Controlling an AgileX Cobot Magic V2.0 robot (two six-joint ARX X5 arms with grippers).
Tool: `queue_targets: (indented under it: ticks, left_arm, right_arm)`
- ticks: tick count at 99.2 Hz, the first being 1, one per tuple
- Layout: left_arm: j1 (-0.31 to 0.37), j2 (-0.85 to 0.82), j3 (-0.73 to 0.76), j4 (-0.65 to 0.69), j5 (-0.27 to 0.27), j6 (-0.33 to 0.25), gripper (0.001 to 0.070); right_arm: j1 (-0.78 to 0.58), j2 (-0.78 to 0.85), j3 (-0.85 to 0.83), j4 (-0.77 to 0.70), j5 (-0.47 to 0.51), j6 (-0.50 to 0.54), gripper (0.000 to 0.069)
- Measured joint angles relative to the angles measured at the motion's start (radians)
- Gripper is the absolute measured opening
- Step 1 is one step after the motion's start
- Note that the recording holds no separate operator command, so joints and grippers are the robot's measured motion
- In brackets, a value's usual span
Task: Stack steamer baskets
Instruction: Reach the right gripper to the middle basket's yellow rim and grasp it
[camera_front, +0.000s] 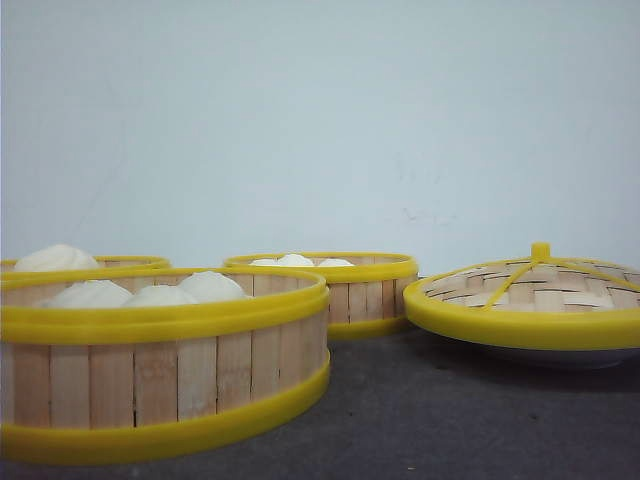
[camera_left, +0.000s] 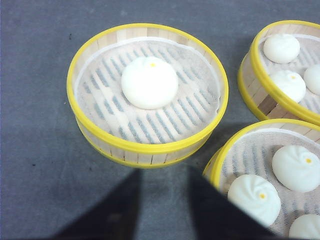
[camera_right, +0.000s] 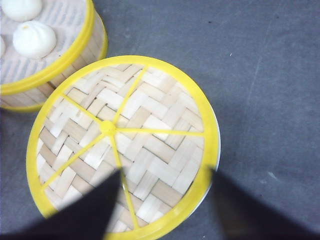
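Three steamer baskets (camera_front: 160, 355) of buns sit apart, unstacked, on our tabletop (camera_front: 420, 420); the lid (camera_right: 125, 145) waits aside on a plate. Our left gripper (camera_left: 162, 210) and right gripper (camera_right: 165, 210) hover spread and empty, ready to lift.

Yellow-rimmed pale steamer baskets (camera_front: 160, 370); herringbone-woven lid (camera_right: 125, 145); grey table (camera_right: 270, 75).

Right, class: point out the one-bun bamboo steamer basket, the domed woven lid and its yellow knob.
One-bun bamboo steamer basket (camera_left: 150, 146): left wrist view, near yellow rim.
Domed woven lid (camera_right: 155, 150): right wrist view, woven top.
Yellow knob (camera_right: 107, 127): right wrist view, centre.
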Motion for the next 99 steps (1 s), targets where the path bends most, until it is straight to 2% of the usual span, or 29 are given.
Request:
queue_targets:
  ticks: [7, 20, 29, 46, 61, 82, 99]
  left_arm:
    - [0.000, 0.000, 0.000, -0.003, 0.000, 0.000, 0.0326]
    - [0.000, 0.000, 0.000, -0.037, 0.000, -0.015, 0.0378]
    - [0.000, 0.000, 0.000, -0.047, 0.000, -0.036, 0.0383]
    - [0.000, 0.000, 0.000, -0.046, 0.000, -0.049, 0.0385]
    - [0.000, 0.000, 0.000, -0.046, 0.000, -0.050, 0.0385]
    - [0.000, 0.000, 0.000, -0.046, 0.000, -0.050, 0.0385]
    - [0.000, 0.000, 0.000, -0.046, 0.000, -0.050, 0.0385]
  right_arm:
    - [0.000, 0.000, 0.000, 0.009, -0.002, 0.007, 0.0567]
    - [0.018, 0.025, 0.000, 0.101, -0.074, 0.036, 0.0609]
    - [0.058, 0.080, 0.002, 0.196, -0.134, 0.074, 0.0612]
    - [0.156, 0.277, 0.075, 0.289, -0.131, 0.118, 0.0613]
    - [0.212, 0.496, 0.223, 0.291, -0.126, 0.124, 0.0613]
    - [0.253, 0.804, 0.473, 0.250, -0.045, 0.112, 0.0610]
    - [0.262, 1.006, 0.661, 0.183, 0.005, 0.082, 0.0549]
